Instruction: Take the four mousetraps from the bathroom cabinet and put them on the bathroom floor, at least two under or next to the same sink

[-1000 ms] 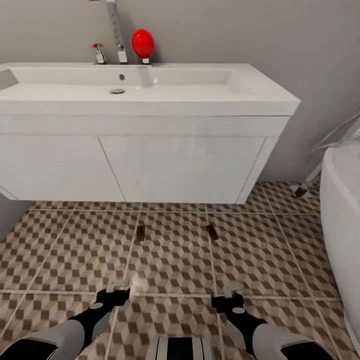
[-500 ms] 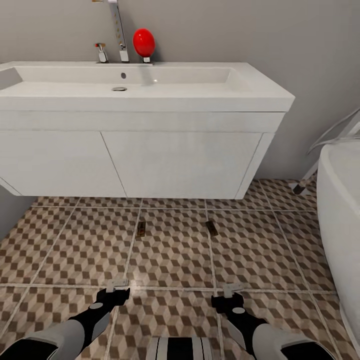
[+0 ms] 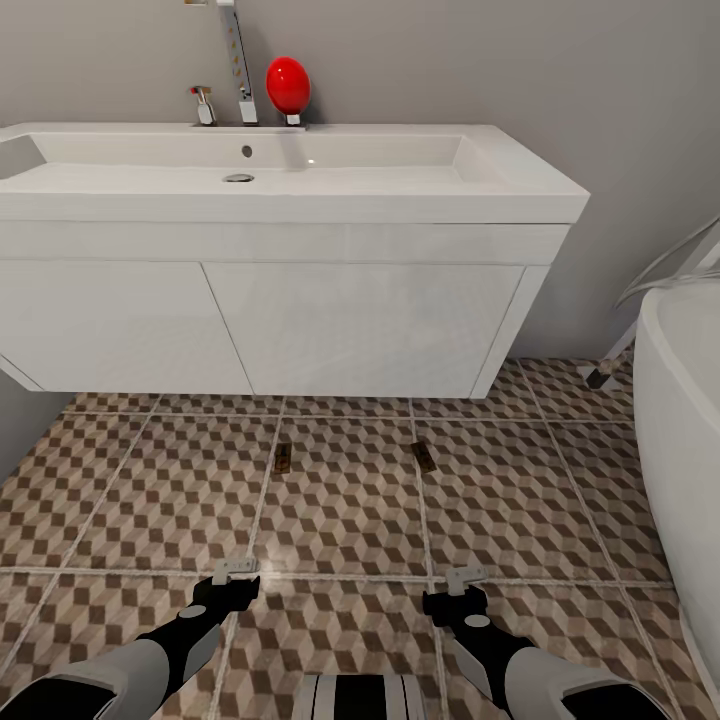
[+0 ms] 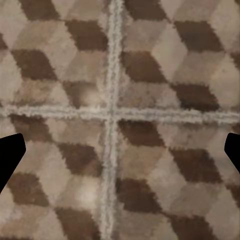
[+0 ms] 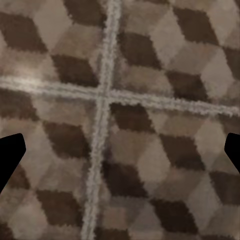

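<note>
Currently you have two mousetraps (image 3: 282, 458) (image 3: 423, 456) lying flat on the patterned bathroom floor (image 3: 340, 510), just in front of the white sink (image 3: 300, 180), likely laid there to satisfy the sink condition. Small, dark, wooden rectangles. Your left gripper (image 3: 234, 573) and right gripper (image 3: 462, 579) hang low over matte cube-print tile, spread wide, holding nothing.

Two mousetraps (image 3: 283, 458) (image 3: 423, 456) on bathroom floor (image 3: 340, 500), ahead of left gripper (image 3: 235, 572) and right gripper (image 3: 459, 580), below sink (image 3: 300, 180).
</note>
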Robot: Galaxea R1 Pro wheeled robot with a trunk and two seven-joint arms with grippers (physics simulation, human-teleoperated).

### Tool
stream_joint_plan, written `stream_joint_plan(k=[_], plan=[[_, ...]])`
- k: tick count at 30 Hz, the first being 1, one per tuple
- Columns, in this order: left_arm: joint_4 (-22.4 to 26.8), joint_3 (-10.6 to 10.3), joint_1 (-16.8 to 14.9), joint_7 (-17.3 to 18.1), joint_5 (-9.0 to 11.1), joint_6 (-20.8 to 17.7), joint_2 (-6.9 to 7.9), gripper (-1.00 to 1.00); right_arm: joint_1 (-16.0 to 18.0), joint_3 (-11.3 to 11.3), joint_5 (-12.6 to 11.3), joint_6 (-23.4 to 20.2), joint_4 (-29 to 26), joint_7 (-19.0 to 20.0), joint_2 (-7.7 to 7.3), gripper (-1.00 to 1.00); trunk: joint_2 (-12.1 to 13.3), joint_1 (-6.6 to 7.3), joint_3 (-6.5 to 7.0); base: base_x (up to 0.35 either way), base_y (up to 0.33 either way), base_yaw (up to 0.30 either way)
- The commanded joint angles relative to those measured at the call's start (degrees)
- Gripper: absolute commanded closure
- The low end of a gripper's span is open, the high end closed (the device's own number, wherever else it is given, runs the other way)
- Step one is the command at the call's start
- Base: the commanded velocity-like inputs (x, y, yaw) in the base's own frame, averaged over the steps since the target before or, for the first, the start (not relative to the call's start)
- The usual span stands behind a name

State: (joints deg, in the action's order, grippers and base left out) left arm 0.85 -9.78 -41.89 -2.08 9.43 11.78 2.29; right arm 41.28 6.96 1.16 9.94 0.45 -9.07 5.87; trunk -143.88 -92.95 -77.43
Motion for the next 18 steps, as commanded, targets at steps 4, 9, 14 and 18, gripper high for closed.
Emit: stream_joint_plan(k=[4,9,14,18], plan=[[-0.04,-0.51,-0.03,-0.12,0.5,0.17,0.0,-1.0,0.03,0.41,0.1,0.1,0.07,-0.33,0.02,-1.0,-0.01,0.01,-0.04,0.0,0.0,0.0],[-0.05,-0.5,-0.03,-0.12,0.47,0.17,0.0,-1.0,0.03,0.42,0.13,0.1,0.08,-0.33,0.02,-1.0,-0.01,0.01,-0.04,0.0,0.0,0.0],[-0.04,-0.5,-0.02,-0.12,0.44,0.17,0.0,-1.0,0.03,0.4,0.1,0.09,0.06,-0.33,0.02,-1.0,-0.01,0.01,-0.04,0.0,0.0,0.0],[-0.05,-0.5,-0.03,-0.12,0.42,0.17,0.0,-1.0,0.03,0.41,0.13,0.09,0.07,-0.33,0.02,-1.0,-0.01,0.01,-0.04,0.0,0.0,0.0]])
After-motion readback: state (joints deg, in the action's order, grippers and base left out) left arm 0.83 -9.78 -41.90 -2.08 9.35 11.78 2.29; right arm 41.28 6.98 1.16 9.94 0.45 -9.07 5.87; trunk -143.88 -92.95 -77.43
